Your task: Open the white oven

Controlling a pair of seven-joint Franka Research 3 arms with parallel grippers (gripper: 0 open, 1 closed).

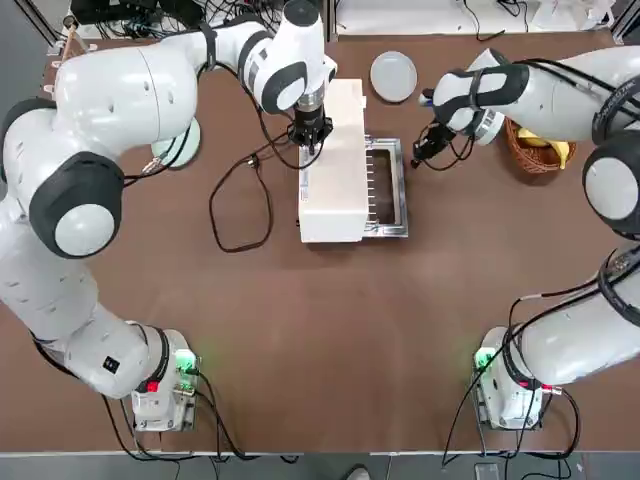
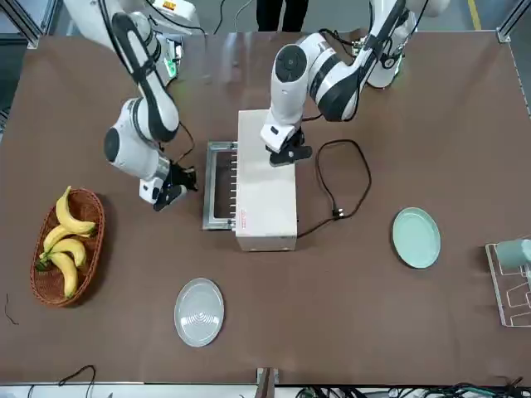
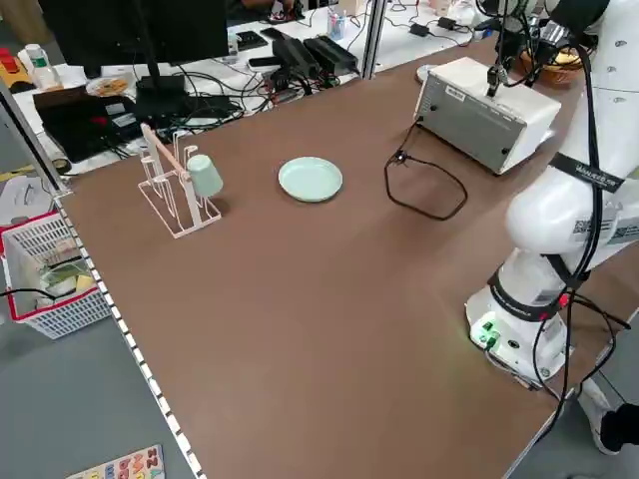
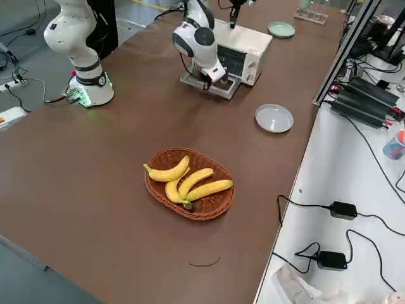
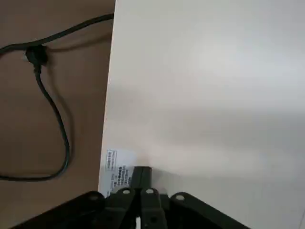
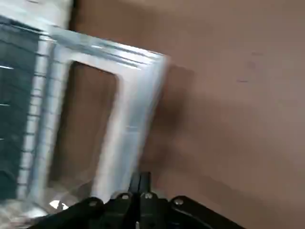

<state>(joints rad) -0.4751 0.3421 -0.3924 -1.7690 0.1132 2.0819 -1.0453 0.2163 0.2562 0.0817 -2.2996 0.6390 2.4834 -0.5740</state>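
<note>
With the white oven (image 1: 331, 160) standing mid-worktop (image 1: 330, 330) and its glass door (image 1: 385, 188) already lying flat, I judge the opening done; what remains is drawing clear. My left fingers (image 1: 309, 134) press closed on the oven's top, bracing it; my right fingers (image 1: 424, 152), closed on nothing, hover just beside the door's edge. Any door handle is hard to make out
</note>
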